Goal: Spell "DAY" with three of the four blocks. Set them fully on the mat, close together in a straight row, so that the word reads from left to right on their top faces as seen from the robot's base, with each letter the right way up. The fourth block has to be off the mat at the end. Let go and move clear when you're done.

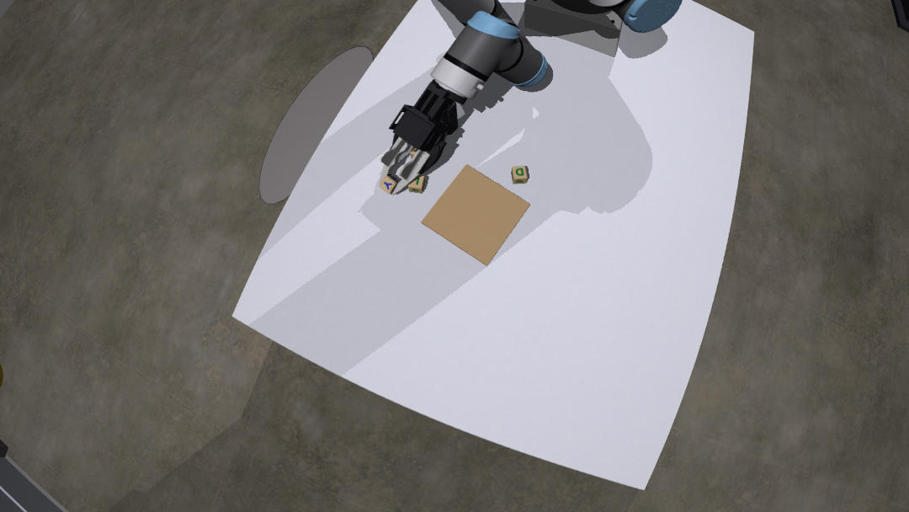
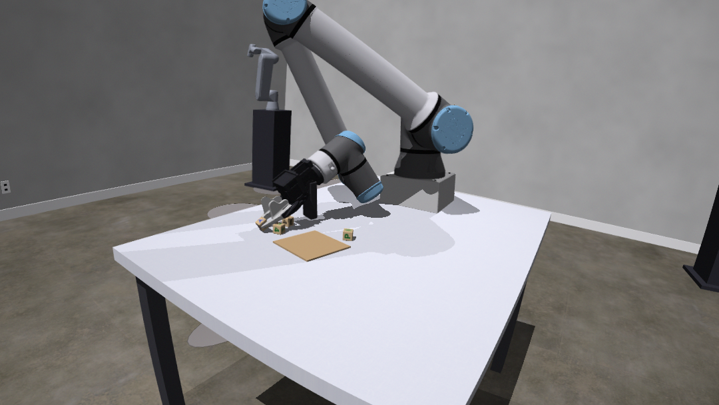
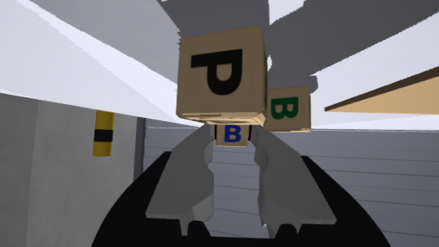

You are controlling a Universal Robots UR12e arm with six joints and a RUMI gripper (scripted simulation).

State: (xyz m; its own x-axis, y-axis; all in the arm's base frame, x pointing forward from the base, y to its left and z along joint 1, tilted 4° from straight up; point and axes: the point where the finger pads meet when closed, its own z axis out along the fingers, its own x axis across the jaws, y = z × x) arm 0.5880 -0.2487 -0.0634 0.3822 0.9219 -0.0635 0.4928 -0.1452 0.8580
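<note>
The arm [image 1: 476, 54] [image 2: 364, 55] slants down toward the desk [image 1: 572, 330] [image 2: 352, 312], its hand [image 1: 390, 184] [image 2: 261, 224] [image 3: 231, 121] tilted, gripping the Y block [image 1: 387, 184] [image 2: 259, 220] [image 3: 232, 136] left of the mat [image 1: 475, 215] [image 2: 311, 245] [image 3: 406, 95].

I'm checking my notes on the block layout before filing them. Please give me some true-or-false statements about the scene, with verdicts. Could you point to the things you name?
1. The mat [image 1: 475, 215] [image 2: 311, 245] bears two blocks. False: no block is on it.
2. The gripper [image 1: 406, 176] [image 2: 260, 224] [image 3: 231, 121] is shut on the block with the blue Y [image 1: 388, 184] [image 2: 260, 220]. True.
3. The block with the green D [image 1: 519, 173] [image 2: 347, 234] stands beside the mat. True.
4. The wrist view shows a red B on the block between the fingers. False: that B is blue.
5. The wrist view shows a black P on one block [image 3: 221, 73]. True.
</note>
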